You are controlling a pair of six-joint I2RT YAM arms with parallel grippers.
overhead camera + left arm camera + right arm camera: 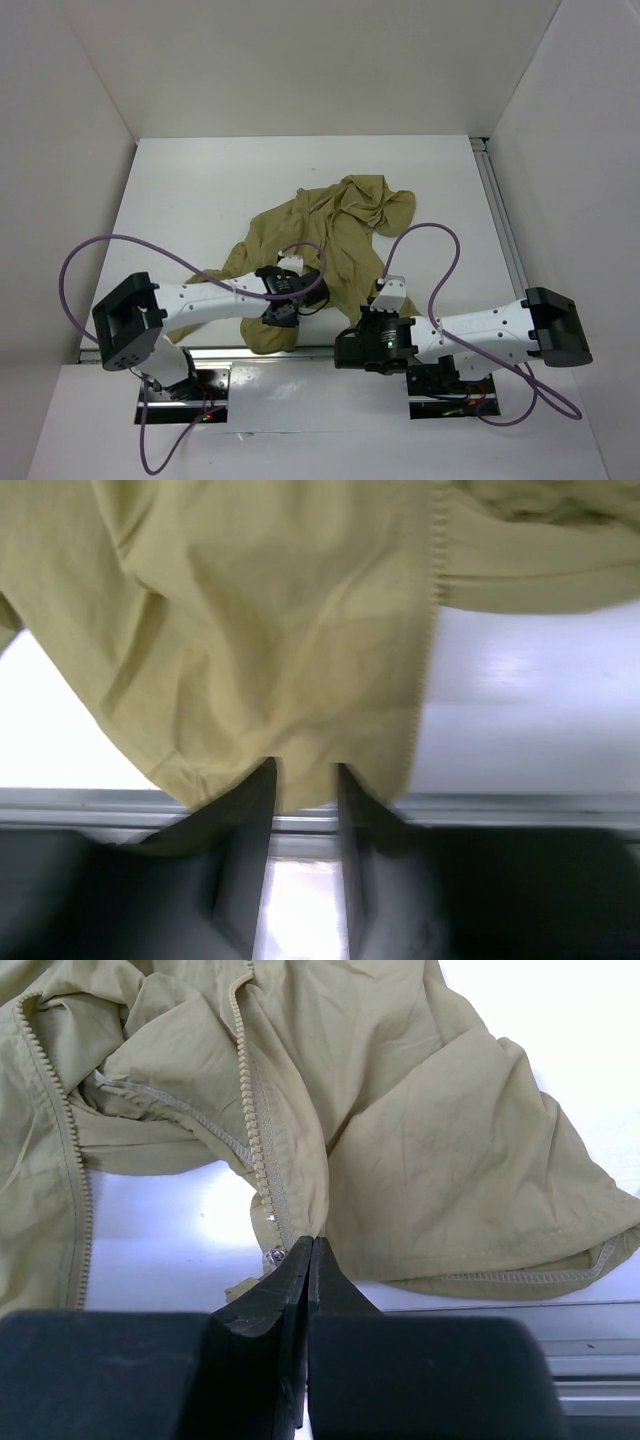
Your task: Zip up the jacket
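The khaki jacket (340,230) lies crumpled and unzipped on the white table, its lower hem at the near edge. My left gripper (284,304) is at the left part of the hem. In the left wrist view its jaws (305,772) stand narrowly apart, with the jacket's (250,630) hem beneath the tips. My right gripper (352,332) is at the right part of the hem. In the right wrist view it (312,1240) is shut on the jacket's (430,1140) hem edge, just right of the zip teeth (255,1130) and the metal slider (272,1256).
A metal rail runs along the table's near edge (520,808) and also shows in the right wrist view (590,1335). Another rail (505,230) runs down the table's right side. White walls enclose the table. Purple cables (90,250) loop from both arms.
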